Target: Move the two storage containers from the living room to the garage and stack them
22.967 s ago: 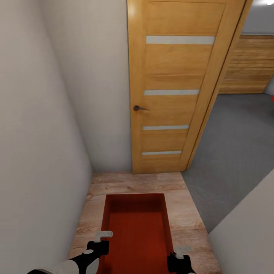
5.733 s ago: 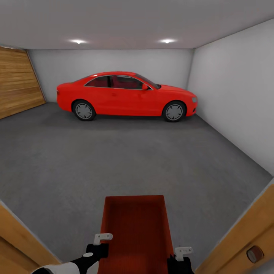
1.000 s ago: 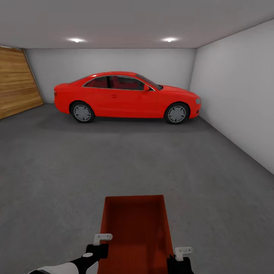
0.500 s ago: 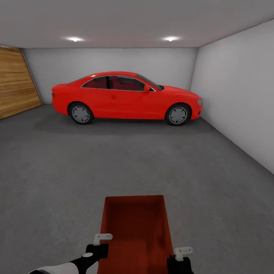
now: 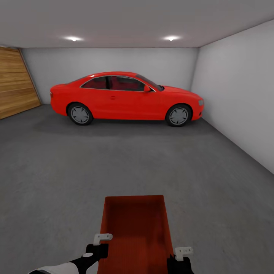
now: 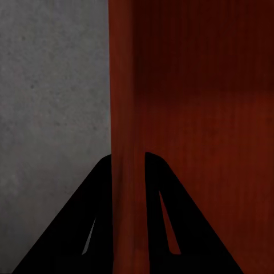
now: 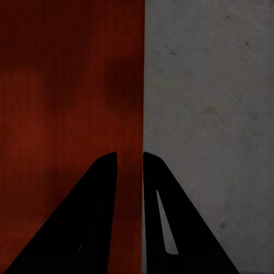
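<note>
While the bin (image 5: 134, 232) was held above the garage floor (image 5: 114, 163) by its side walls, one pinched in the left gripper (image 6: 129, 165) and the other in the right gripper (image 7: 130, 162), a tilt or drop was judged likely if either thin-walled pinch slipped.

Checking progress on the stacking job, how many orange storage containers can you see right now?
1. The storage container is held in front of the robot above the grey floor, left gripper and right gripper each clamping a side wall. The other may be elsewhere.
</note>
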Robot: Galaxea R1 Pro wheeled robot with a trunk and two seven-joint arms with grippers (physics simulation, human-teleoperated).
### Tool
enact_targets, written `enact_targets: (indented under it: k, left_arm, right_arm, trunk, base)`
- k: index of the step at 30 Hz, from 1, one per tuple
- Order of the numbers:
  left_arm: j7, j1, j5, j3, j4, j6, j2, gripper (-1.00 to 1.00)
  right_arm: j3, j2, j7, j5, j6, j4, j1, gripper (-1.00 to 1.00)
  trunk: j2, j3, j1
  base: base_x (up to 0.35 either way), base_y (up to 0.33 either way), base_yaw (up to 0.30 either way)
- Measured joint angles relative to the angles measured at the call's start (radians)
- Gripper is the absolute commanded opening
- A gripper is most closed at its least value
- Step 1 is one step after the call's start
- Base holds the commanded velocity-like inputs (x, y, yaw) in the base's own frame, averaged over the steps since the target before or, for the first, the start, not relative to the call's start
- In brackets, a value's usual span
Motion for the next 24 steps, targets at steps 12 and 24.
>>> enact_targets:
  k: [12, 24]
  left_arm:
    - [0.0, 0.0, 0.0, 0.0, 0.0, 0.0, 0.0, -1.0]
    - [0.0, 0.0, 0.0, 0.001, 0.0, 0.0, 0.0, -1.0]
  right_arm:
    - [0.0, 0.0, 0.0, 0.0, 0.0, 0.0, 0.0, -1.0]
    - [0.0, 0.0, 0.0, 0.0, 0.001, -0.001, 0.0, -1.0]
  trunk:
    - [0.0, 0.0, 0.0]
    - [0.0, 0.0, 0.0]
  base:
    - [0.326, 0.0, 0.0]
    - [0.326, 0.0, 0.0]
